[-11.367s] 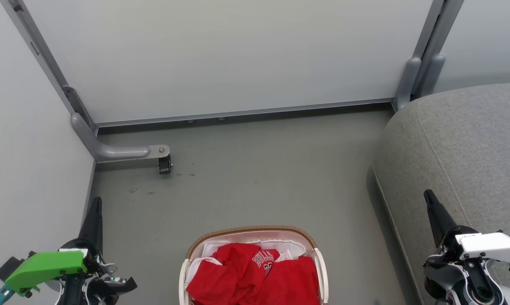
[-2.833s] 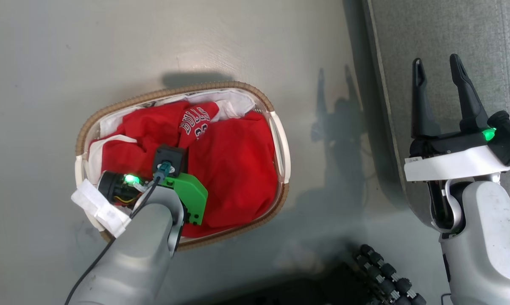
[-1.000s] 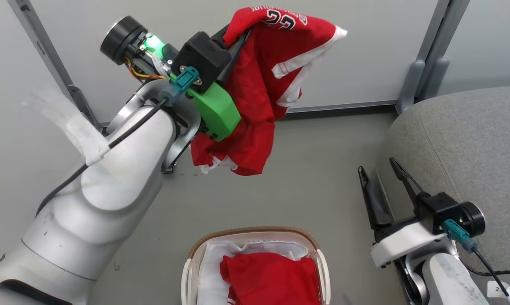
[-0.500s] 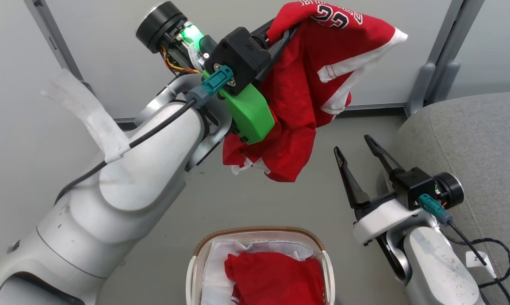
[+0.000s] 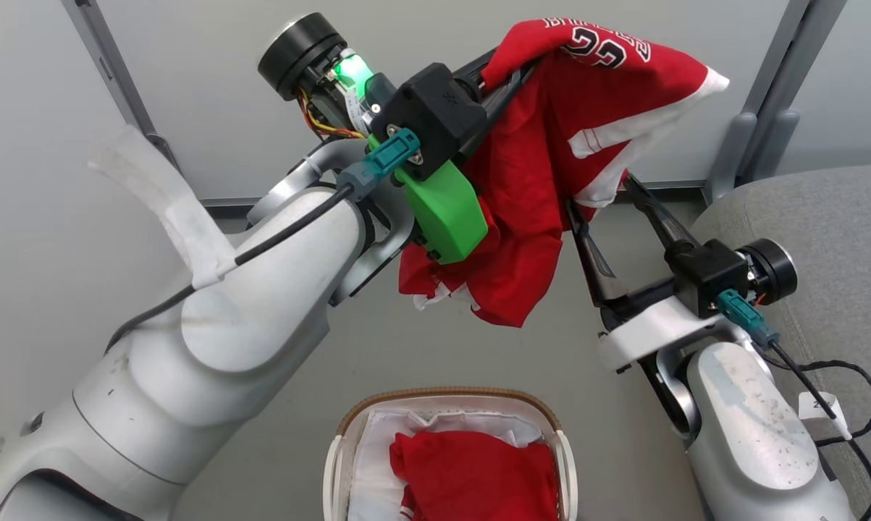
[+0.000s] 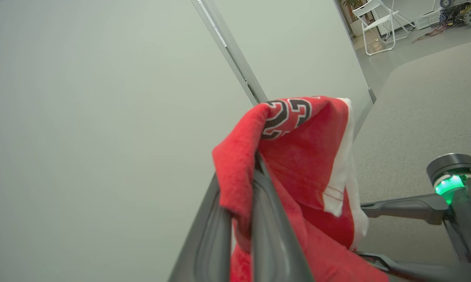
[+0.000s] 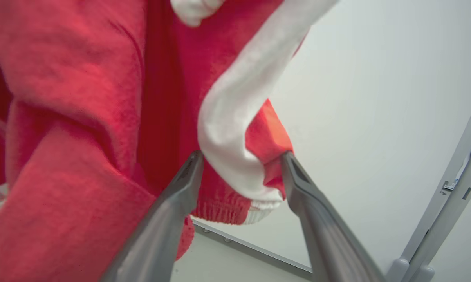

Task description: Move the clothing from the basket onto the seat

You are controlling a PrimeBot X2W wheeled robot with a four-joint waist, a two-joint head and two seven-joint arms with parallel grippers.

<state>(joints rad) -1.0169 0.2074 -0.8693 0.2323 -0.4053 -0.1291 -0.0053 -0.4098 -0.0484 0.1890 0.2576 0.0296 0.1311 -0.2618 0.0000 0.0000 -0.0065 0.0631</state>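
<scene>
Pinching a fold of the red jersey tight in the left gripper, high above the floor, out of the basket and left of the seat. Reaching up from the right with the right gripper, spread wide with the hanging white-trimmed hem between the fingers, not closed on it. Leaving a second red garment down in the basket on the white liner. Open to going wrong in several ways. Closing the right gripper too shallow: catching only the edge of the trim, then losing it on the first pull. Closing too deep or off-line: bunching several layers and making a tidy lay-down on the seat harder. Pulling the two arms apart too hard: dragging the thin fold out of the left pinch and dropping the jersey to the floor short of the seat. Letting go on the left before a firm hold on the right: same drop. Swinging right with so much loose cloth: snagging on the cable at the right wrist, or draping over a wrist camera and blinding the placement. Setting down on the seat's rounded near edge: sliding off.
</scene>
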